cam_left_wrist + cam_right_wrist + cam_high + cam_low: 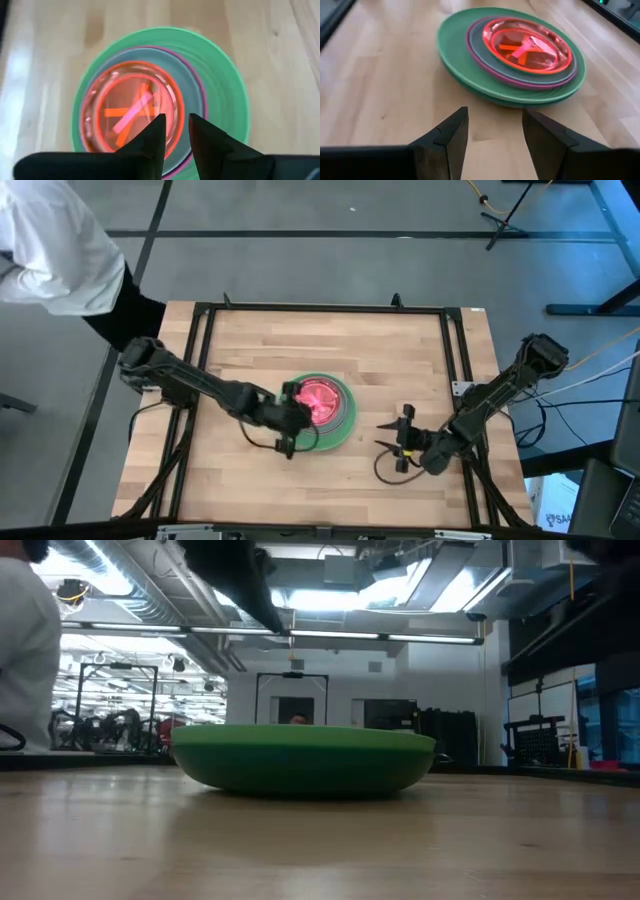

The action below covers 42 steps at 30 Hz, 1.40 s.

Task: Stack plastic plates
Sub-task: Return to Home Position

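Observation:
The plates stand in one stack (325,406) at the table's middle. Large green plates (222,85) are at the bottom, then a magenta and a grey-blue one (485,47), with small translucent orange and pink plates (527,45) on top. The low view shows only the green bottom plates (305,760), resting on the wood. My left gripper (176,122) hovers above the stack's left part (293,418), its fingers a narrow gap apart and holding nothing. My right gripper (495,117) is open, low over the table, right of the stack (383,434).
A black frame (320,308) runs along the table's far edge and sides. A person in a white top (50,250) stands beyond the far left corner. Bare wood (320,345) lies between the stack and the far edge.

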Each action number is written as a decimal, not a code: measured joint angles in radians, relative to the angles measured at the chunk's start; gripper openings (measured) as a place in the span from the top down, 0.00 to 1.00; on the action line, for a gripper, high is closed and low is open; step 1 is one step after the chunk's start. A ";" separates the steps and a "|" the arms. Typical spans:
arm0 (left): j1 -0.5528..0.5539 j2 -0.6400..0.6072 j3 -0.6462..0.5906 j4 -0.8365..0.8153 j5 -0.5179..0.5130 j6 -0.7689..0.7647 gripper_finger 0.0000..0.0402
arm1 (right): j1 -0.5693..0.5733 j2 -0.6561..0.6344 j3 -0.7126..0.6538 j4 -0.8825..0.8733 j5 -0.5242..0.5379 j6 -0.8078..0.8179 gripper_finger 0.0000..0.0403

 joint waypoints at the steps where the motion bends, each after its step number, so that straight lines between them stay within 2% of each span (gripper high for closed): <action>1: 0.005 -0.040 -0.053 0.047 -0.003 0.000 0.81 | -0.024 0.000 0.000 0.002 -0.017 -0.017 0.56; 7: 0.038 -0.292 -0.383 0.365 -0.004 0.001 0.81 | -0.173 -0.026 0.000 0.035 -0.108 -0.174 0.56; 12: 0.079 -0.480 -0.634 0.624 -0.007 0.024 0.81 | -0.300 -0.091 -0.001 0.085 -0.252 -0.330 0.56; 17: 0.133 -0.637 -0.825 0.819 -0.008 0.057 0.81 | -0.430 -0.176 -0.069 0.154 -0.425 -0.393 0.56; 22: 0.200 -0.790 -0.977 0.931 0.000 0.078 0.88 | -0.517 -0.240 -0.189 0.324 -0.501 -0.410 0.56; 26: 0.257 -0.906 -1.068 0.962 0.032 0.091 0.98 | -0.563 -0.300 -0.280 0.447 -0.541 -0.412 0.63; 35: 0.302 -1.166 -1.233 0.974 0.034 0.127 1.00 | -0.676 -0.458 -0.450 0.534 -0.581 -0.409 0.97; 37: 0.300 -1.212 -1.257 0.979 0.035 0.127 1.00 | -0.703 -0.504 -0.469 0.532 -0.616 -0.409 0.98; 42: 0.300 -1.311 -1.271 0.904 0.033 0.126 0.99 | -0.766 -0.651 -0.508 0.501 -0.707 -0.407 0.95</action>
